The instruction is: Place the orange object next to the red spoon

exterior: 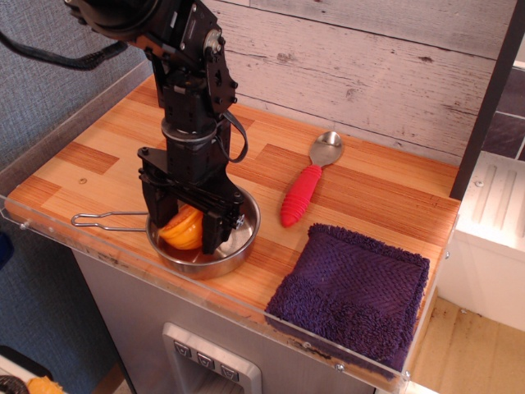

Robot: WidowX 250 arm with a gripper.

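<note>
Since my gripper [187, 235] is clamped on the toy half-orange [184, 229] inside the steel pan [239, 245], lower left of frame, I list it as light, rigid, slick plastic, best pinched across the rind.

Your wooden worktop [385, 193] carries a steel pan [238, 246] at lower left of the frame, the red spoon [308, 185] at centre, and a purple cloth [353, 291] at lower right.
</note>
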